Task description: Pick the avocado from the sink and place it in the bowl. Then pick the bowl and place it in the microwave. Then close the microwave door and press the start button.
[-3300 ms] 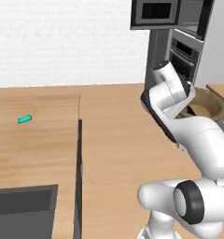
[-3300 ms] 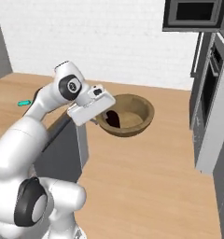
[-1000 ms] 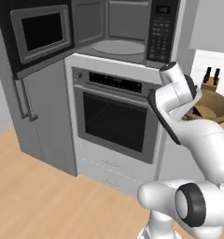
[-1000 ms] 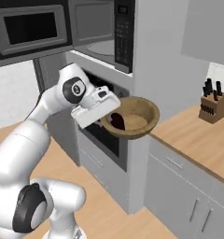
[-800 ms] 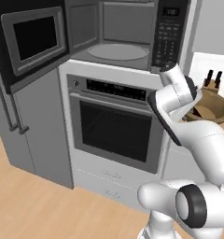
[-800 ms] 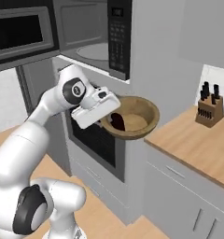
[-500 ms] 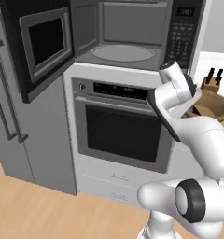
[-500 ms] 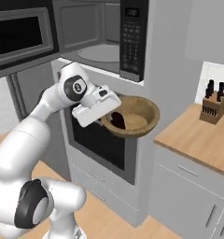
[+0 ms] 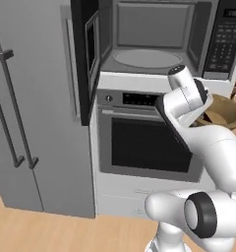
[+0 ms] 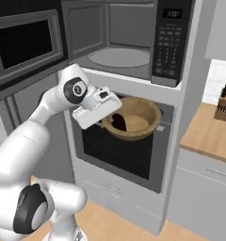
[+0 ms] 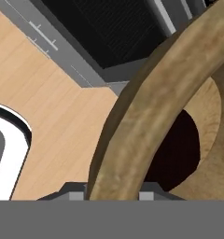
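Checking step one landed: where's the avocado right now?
In the right base view the avocado lies inside the wooden bowl, on the side nearest the gripper, held in front of the oven door, below the open microwave.

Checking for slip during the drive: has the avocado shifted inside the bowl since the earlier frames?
No. The avocado lies in the wooden bowl against the wall nearest the gripper, the same spot as before. The whole scene shifted because the base drove toward the microwave.
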Available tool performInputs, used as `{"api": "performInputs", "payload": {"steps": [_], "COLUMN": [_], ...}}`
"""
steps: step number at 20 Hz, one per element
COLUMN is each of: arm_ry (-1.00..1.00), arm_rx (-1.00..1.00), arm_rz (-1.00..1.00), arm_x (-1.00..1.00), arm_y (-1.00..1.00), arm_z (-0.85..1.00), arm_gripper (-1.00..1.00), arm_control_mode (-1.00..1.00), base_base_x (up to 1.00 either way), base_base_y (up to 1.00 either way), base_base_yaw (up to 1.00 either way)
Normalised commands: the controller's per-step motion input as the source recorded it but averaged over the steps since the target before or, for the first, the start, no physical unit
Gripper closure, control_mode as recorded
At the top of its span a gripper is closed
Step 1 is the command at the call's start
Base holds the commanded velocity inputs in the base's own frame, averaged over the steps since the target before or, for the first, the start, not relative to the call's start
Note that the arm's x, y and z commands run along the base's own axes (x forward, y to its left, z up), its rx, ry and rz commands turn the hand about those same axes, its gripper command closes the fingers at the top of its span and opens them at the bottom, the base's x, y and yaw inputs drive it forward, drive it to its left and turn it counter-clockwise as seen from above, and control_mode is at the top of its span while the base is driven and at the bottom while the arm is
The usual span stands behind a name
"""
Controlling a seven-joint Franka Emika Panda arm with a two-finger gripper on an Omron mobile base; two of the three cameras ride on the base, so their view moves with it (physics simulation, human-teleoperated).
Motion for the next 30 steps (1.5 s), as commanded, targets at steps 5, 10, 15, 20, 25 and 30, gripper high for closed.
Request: {"api": "performInputs", "payload": {"steps": [5, 10, 15, 20, 25, 30], "arm_ry": [0.00, 0.00, 0.00, 0.00, 0.00, 0.00], "arm_rx": [0.00, 0.00, 0.00, 0.00, 0.00, 0.00], "arm_rz": [0.00, 0.00, 0.00, 0.00, 0.00, 0.00], "arm_x": [0.00, 0.00, 0.00, 0.00, 0.00, 0.00], "arm_y": [0.00, 0.00, 0.00, 0.00, 0.00, 0.00], "arm_z": [0.00, 0.00, 0.00, 0.00, 0.00, 0.00], "arm_gripper": [1.00, 1.00, 1.00, 1.00, 1.00, 1.00], "arm_control_mode": [1.00, 1.00, 1.00, 1.00, 1.00, 1.00], "base_base_x": [0.52, 0.47, 0.35, 0.41, 0.36, 0.37], "base_base_y": [0.37, 0.51, 0.12, 0.00, 0.01, 0.00], "base_base_yaw": [-0.35, -0.29, -0.10, 0.00, 0.00, 0.00]}}
